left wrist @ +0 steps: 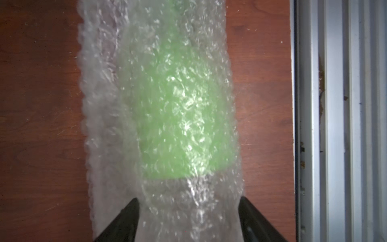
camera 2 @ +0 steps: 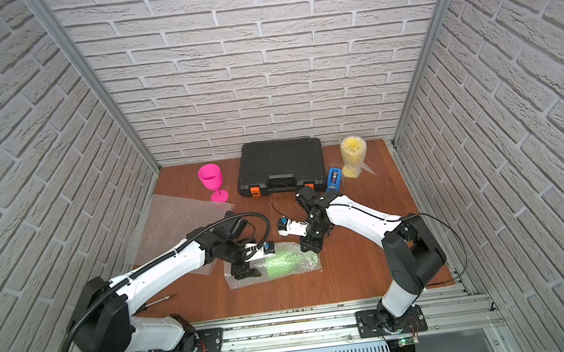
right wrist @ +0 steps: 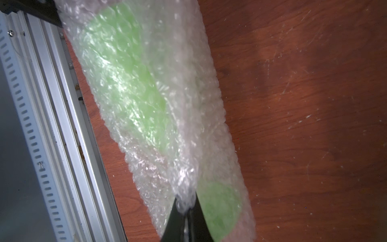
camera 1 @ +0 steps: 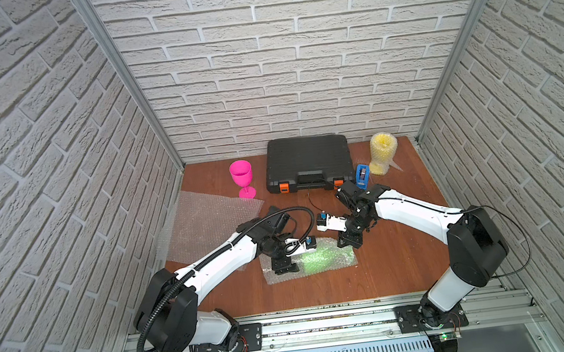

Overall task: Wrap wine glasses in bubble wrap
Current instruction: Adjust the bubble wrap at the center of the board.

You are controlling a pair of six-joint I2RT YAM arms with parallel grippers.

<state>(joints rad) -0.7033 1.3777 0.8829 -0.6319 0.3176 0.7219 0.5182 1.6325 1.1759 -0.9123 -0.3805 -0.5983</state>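
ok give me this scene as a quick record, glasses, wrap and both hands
green goblet: on its side, rolled in bubble wrap, front centre of table
left hand: jaws apart, straddling the roll at the bowl end; grip unclear
right hand: shut on a pinch of wrap beside the foot
pink goblet: upright, unwrapped, back left
yellow goblet: upright, wrapped, back right
spare sheet: flat, left side
other: black case, blue tape dispenser
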